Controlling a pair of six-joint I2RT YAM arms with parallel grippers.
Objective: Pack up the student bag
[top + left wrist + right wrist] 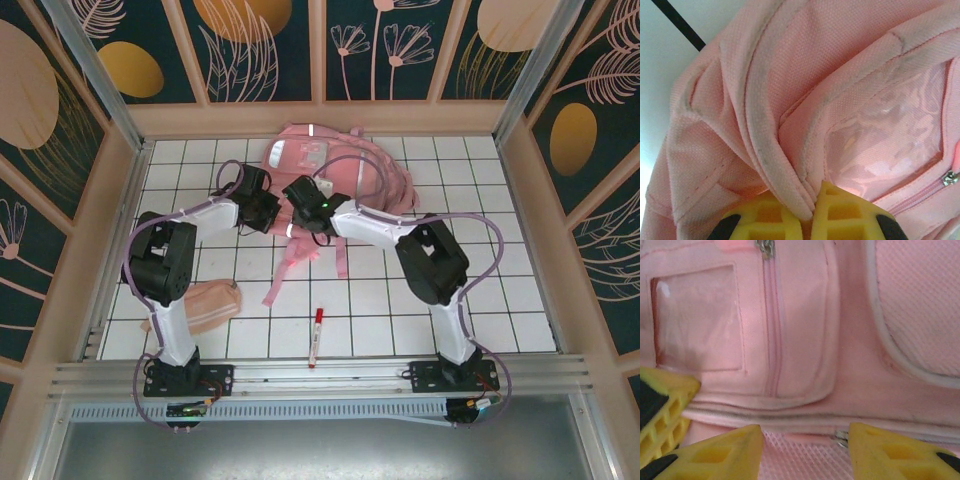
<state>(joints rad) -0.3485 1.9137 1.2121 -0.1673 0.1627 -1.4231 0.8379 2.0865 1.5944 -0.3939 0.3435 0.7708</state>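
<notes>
White tiled counter (500, 300) below us, and the pink bag (370, 175) lies slumped at its far middle, up against the back wall, straps trailing toward the near edge. Both arms are reaching in to it: the left arm (165, 260) from the left side, the right arm (430, 260) from the right, their wrists meeting at the bag's near left part. Left wrist view: the left jaws are together, the yellow fingers (850, 215) at a thick piped fold of the bag (840, 75), a pale translucent panel and a zip pull (950, 177) just to the right. Right wrist view: the right jaws stand apart over the bag (805, 340), holding nothing, pink mesh showing in the gap between them, a zipped pocket and a clear window (697, 320) ahead. Near left, a peach pouch (205, 305) lies beside the left arm. A red-capped pen (316, 335) lies alone near the front edge.
</notes>
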